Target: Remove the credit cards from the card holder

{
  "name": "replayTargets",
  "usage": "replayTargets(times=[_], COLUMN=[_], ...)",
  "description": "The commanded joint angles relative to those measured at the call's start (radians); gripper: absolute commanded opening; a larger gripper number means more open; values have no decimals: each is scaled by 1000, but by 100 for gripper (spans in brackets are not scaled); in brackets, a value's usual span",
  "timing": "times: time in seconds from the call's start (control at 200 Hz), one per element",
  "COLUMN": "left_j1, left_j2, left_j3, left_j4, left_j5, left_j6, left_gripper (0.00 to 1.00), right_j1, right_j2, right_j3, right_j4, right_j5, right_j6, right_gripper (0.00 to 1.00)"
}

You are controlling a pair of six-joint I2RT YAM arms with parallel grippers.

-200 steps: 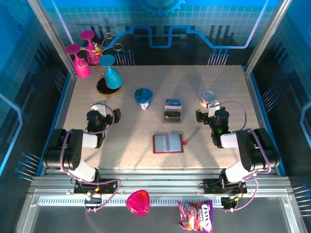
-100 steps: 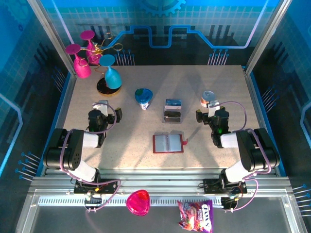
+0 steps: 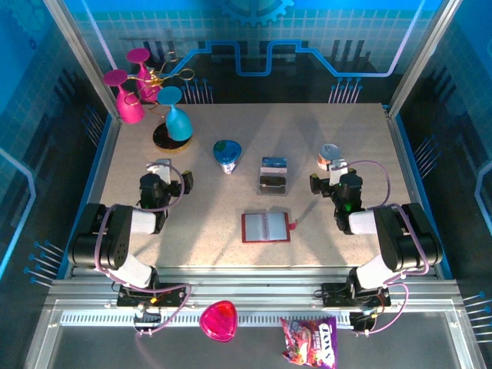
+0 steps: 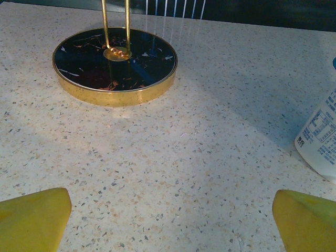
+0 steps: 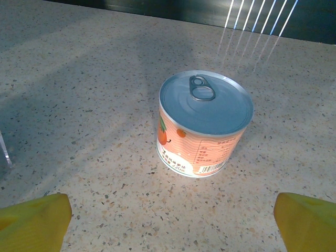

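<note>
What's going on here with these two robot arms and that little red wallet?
Nothing is being handled right now. The card holder lies open on the table between the arms. The blue card and dark card lie just beyond it. The left gripper and right gripper sit open and empty, off to either side.

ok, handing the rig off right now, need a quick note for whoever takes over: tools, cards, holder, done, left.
Left tool: open, empty.
Right tool: open, empty, facing the can.
Card holder: lying open between the arms, pockets look empty.
Blue card and dark card: out, beyond the holder on the clear plastic piece, blue farther.
Done: both cards appear removed.
Left: seemingly nothing; check the pockets up close.
</note>
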Motion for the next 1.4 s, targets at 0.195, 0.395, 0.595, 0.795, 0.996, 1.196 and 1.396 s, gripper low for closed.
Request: replayTargets(times=[0.195,0.395,0.595,0.795,0.996,1.196,1.396], left_j1=[-2,-2,-2,-2,-2,-2,-1], left_j2=[1,2,1,2,2,1,1], left_j3=[18,18,18,17,17,18,18], left_j4=[19,18,18,19,18,18,18], left_j5=[-12,-12,-12,-12,-12,-12,-12], left_j6=[20,20,20,20,20,20,20], left_gripper=[99,99,99,99,99,99,99], right_j1=[-15,-16,-16,-15,-16,-16,-36], right_j2=[6,6,6,6,6,6,4], right_j3=[11,11,11,11,11,12,19], right_j4=[47,47,47,48,48,48,29], right_j5=[-8,-9,-9,-8,-8,-8,-31], right_j6=[14,14,12,12,12,12,29], right_gripper=[100,100,100,100,100,100,100])
